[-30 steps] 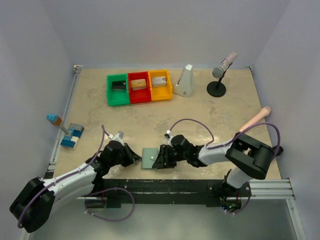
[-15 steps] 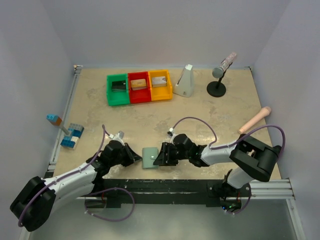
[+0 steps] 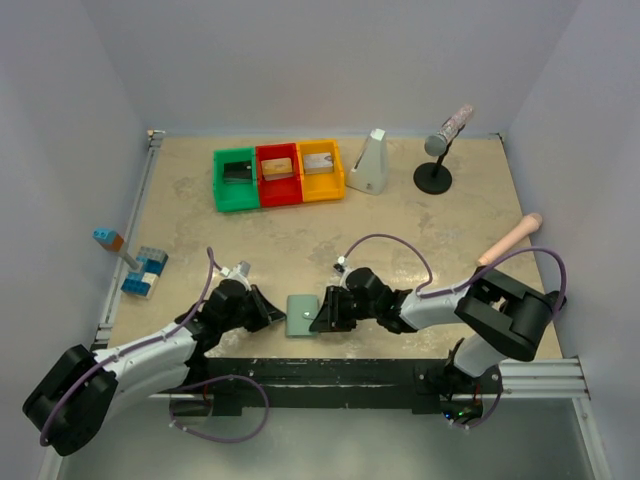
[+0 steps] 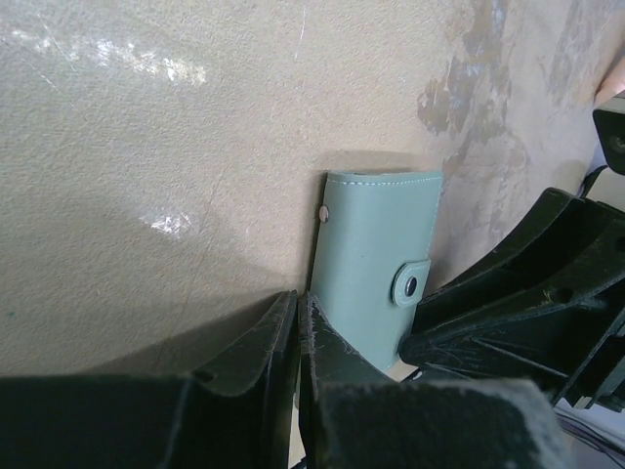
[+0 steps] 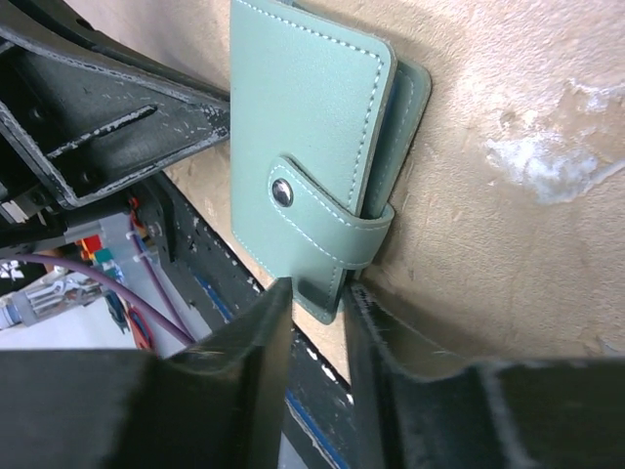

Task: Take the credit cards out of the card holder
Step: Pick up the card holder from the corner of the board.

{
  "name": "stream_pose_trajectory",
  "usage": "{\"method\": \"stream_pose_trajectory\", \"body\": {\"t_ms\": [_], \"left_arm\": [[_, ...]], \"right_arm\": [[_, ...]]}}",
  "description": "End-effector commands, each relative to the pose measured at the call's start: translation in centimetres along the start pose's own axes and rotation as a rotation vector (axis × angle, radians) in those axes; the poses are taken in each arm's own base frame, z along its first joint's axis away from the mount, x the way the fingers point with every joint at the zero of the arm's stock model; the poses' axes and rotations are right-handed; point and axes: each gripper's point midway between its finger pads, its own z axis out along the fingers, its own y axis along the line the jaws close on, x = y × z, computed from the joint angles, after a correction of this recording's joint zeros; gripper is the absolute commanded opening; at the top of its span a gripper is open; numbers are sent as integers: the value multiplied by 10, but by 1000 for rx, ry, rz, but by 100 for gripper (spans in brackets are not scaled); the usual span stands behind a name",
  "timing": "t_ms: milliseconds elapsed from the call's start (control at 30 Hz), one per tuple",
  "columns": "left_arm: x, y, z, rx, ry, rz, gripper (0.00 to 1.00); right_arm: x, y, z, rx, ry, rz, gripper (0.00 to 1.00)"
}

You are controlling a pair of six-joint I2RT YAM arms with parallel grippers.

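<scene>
The card holder (image 3: 300, 316), a grey-green wallet, lies closed with its snap tab fastened near the table's front edge. It also shows in the left wrist view (image 4: 376, 244) and the right wrist view (image 5: 303, 127). My right gripper (image 3: 322, 316) holds its tab-side edge between its jaws (image 5: 314, 298). My left gripper (image 3: 272, 310) is shut, its tip (image 4: 296, 308) against the wallet's left edge. A black card (image 3: 237, 170) lies in the green bin and a silver-grey card (image 3: 318, 160) in the yellow bin. No card shows at the wallet.
Green (image 3: 222, 185), red (image 3: 277, 185) and yellow (image 3: 320, 186) bins stand in a row at the back; the red one holds a tan card. Blue toy bricks (image 3: 145, 272) lie at the left. A white wedge (image 3: 368, 162), a microphone stand (image 3: 434, 175) and a pink rod (image 3: 510, 240) are at the right.
My left gripper has crept right up to the wallet's left edge. My right gripper has barely moved. The wallet stays closed.
</scene>
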Motion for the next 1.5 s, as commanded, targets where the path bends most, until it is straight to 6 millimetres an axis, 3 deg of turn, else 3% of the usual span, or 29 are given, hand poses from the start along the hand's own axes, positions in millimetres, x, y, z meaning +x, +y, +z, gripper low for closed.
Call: {"method": "stream_pose_trajectory", "body": {"t_ms": [0, 200, 400, 600, 767, 867, 900, 1000, 1167, 1300, 1333, 1467], "left_arm": [[21, 37, -2, -117, 74, 29, 11], [19, 35, -2, -110, 65, 30, 11], [13, 28, -4, -89, 40, 40, 11], [-1, 9, -13, -28, -22, 60, 16], [-23, -33, -26, 133, -127, 113, 28], [-33, -55, -37, 211, -169, 126, 40], [-38, -72, -43, 274, -188, 144, 46], [-36, -105, -58, 407, -165, 198, 64], [-26, -165, -93, 743, -137, 280, 69], [-19, -183, -117, 932, -147, 291, 78], [-19, -185, -122, 968, -157, 291, 100], [-16, -193, -135, 1040, -163, 313, 100]], "right_arm": [[-18, 30, 3, -96, -47, -41, 25], [-19, 26, -1, -97, -60, -35, 0], [-17, 25, -11, -98, -69, -60, 0], [-18, 36, -48, -69, -90, -167, 0], [-21, 49, -83, -65, -116, -257, 0], [-21, 59, -105, -65, -122, -324, 0], [-22, 64, -112, -72, -124, -349, 0], [-19, 81, -135, -103, -118, -423, 0], [-15, 101, -165, -163, -142, -520, 0], [-7, 109, -179, -222, -136, -552, 0], [-5, 111, -181, -234, -136, -554, 0], [6, 120, -189, -314, -114, -580, 0]]}}
